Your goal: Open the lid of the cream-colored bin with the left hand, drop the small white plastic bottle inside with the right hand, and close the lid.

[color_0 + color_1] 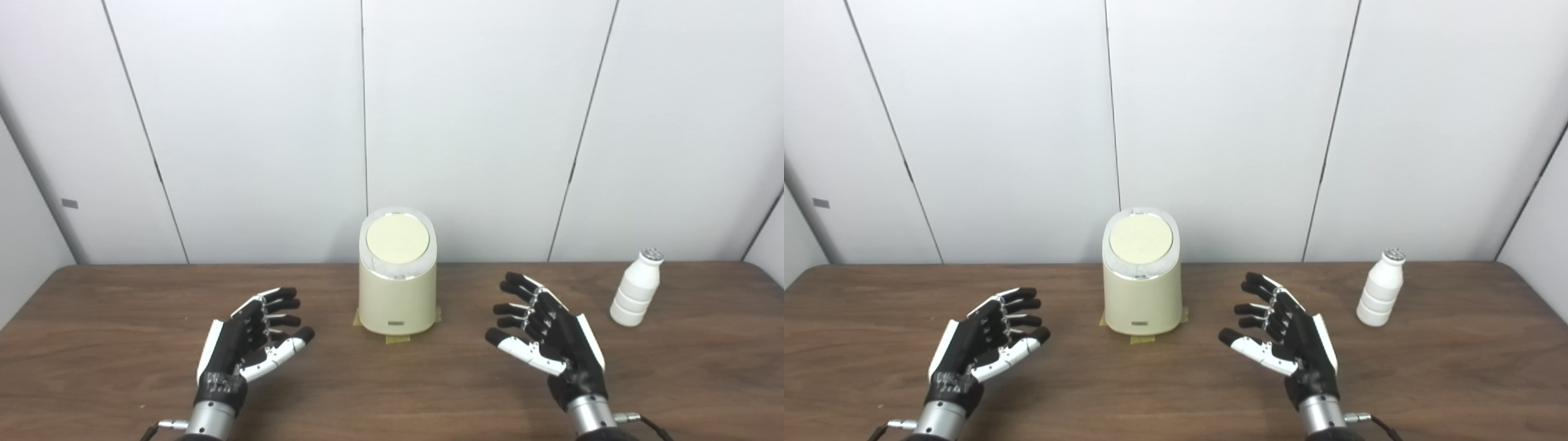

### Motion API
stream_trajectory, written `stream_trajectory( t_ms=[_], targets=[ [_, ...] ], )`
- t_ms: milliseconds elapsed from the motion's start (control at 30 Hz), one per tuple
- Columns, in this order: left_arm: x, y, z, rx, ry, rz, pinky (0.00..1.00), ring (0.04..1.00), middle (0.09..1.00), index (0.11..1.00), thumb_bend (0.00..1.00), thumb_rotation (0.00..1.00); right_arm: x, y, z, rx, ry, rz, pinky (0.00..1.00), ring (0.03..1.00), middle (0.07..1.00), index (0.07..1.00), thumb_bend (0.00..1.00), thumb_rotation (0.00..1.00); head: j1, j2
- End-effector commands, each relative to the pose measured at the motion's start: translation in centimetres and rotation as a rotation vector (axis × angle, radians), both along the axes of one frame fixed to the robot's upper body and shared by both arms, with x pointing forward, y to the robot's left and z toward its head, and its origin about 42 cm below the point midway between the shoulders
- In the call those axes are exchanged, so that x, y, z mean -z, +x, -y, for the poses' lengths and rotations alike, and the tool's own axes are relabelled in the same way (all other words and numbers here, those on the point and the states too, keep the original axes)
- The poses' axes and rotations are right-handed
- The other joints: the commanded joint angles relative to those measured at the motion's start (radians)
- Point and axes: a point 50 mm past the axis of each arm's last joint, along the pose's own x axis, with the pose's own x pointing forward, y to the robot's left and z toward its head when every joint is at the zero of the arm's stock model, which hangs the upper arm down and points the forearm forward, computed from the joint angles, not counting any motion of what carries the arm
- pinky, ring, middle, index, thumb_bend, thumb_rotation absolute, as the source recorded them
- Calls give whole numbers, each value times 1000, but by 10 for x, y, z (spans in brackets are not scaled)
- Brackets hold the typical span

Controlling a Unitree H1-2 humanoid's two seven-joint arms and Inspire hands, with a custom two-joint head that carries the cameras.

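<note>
A cream-colored bin (pixel 397 288) stands upright at the middle of the table, near the back wall, its round lid (pixel 397 237) down flat. A small white plastic bottle (pixel 637 288) with a grey cap stands upright at the right, well apart from the bin. My left hand (pixel 254 335) hovers low over the table to the left of the bin, fingers spread and empty. My right hand (pixel 547 334) hovers between bin and bottle, palm turned inward, fingers spread, holding nothing. Neither hand touches anything.
The brown wooden table (pixel 392 380) runs the full width of the view, and white wall panels (pixel 478 122) rise just behind the bin. Yellow tape (pixel 397 338) marks the bin's footing.
</note>
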Motion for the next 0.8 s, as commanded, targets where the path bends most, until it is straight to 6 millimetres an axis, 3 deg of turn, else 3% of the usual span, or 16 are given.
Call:
stream_trajectory(
  t_ms=[0,567,700,767],
  targets=[
    [-20,10,3,15,3,83,513,641,718,740,696,115,-19,6,-4,-15,0,77,595,656,787,779,855,229,0,1],
    [-23,11,10,-9,-41,80,533,661,722,753,660,117,-18,7,-3,-18,-1,74,602,657,786,780,855,233,-1,-6],
    [-37,17,24,-11,-44,126,613,763,809,870,716,254,-16,8,-2,-20,-1,70,595,653,789,781,849,225,5,-12],
    [-50,26,29,-8,-5,159,651,799,837,863,736,308,-16,9,-2,-20,-2,72,577,646,789,781,848,229,3,-15]
  ],
)
